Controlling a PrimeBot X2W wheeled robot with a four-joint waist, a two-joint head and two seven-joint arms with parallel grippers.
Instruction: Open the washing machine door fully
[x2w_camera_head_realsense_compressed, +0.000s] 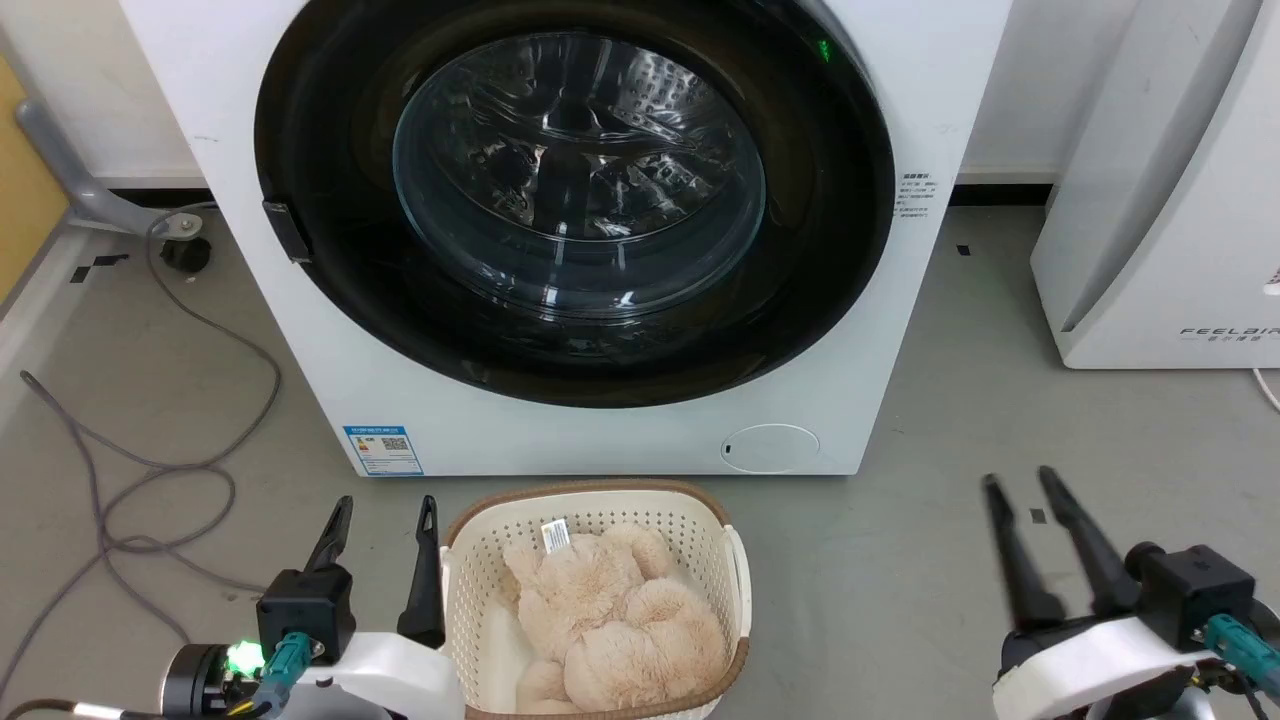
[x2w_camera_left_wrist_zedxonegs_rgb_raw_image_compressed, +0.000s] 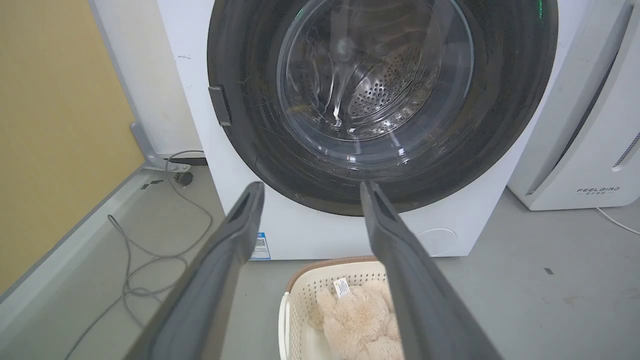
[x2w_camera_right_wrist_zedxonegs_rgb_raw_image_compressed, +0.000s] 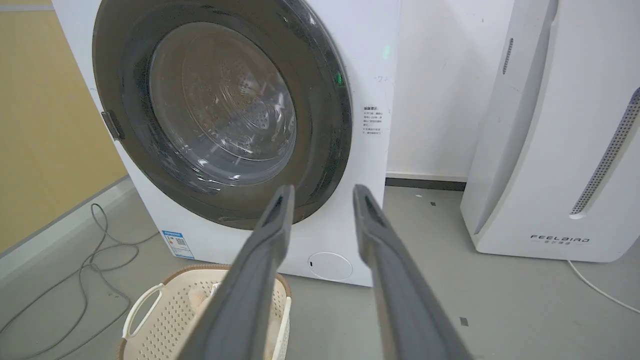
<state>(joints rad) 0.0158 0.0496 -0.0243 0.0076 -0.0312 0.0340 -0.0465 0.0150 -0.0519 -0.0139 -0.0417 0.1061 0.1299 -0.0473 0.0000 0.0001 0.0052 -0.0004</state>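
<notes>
Washing machine door (x2w_camera_head_realsense_compressed: 575, 190) was shut, flush against the white machine front (x2w_camera_head_realsense_compressed: 560, 440), black rim spanning nearly the machine's width. Steel drum was visible through the domed glass. A small dark catch (x2w_camera_head_realsense_compressed: 288, 230) sat on the rim's left edge in head view.

Left claw (x2w_camera_head_realsense_compressed: 387, 505) was at lower left, fingers spread apart, gripping nothing, just beside the left wall of a cream basket (x2w_camera_head_realsense_compressed: 590, 492). The basket stood on the floor (x2w_camera_head_realsense_compressed: 900, 560) directly before the machine, with a beige plush toy (x2w_camera_head_realsense_compressed: 620, 620) inside.

Right claw (x2w_camera_head_realsense_compressed: 1018, 478) was at lower right over bare floor, fingers parted by a narrower gap, empty, well apart from the door.

A round white flap (x2w_camera_head_realsense_compressed: 770, 447) sat below the door. A white appliance (x2w_camera_head_realsense_compressed: 1150, 200) stood right of the machine. Grey cables (x2w_camera_head_realsense_compressed: 150, 470) lay on the floor at left.
</notes>
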